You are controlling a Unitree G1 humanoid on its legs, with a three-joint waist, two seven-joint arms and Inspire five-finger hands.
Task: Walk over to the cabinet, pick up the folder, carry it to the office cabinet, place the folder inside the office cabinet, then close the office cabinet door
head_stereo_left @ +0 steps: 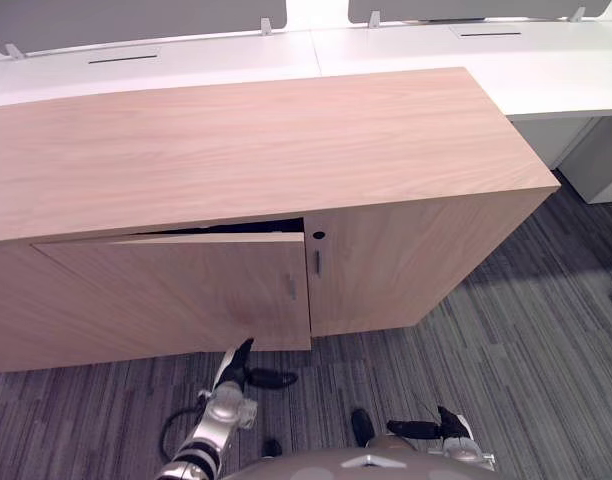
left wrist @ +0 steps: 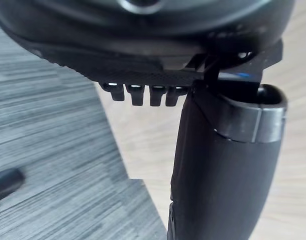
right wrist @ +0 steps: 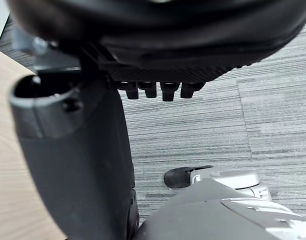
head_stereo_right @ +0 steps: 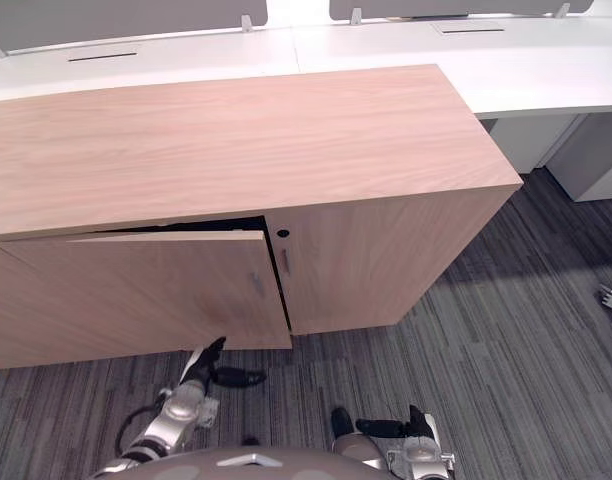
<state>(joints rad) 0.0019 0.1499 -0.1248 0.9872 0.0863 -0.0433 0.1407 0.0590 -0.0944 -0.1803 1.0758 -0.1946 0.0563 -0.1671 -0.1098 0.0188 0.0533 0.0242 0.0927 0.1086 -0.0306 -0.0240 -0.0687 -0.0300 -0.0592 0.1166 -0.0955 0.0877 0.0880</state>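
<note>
The wooden office cabinet stands right in front of me. Its left door is slightly ajar, with a dark gap along its top edge, and what is inside is hidden. My left hand is open, its straight fingers reaching up to the door's bottom edge near the inner corner and its thumb sticking out sideways. In the left wrist view the door's wood lies just past the fingers. The right door is closed. My right hand hangs low over the carpet, open and holding nothing.
White desks run behind the cabinet. A white pedestal stands under the desk at the far right. Grey striped carpet stretches in front and to the right. Small handles sit near the doors' meeting edge.
</note>
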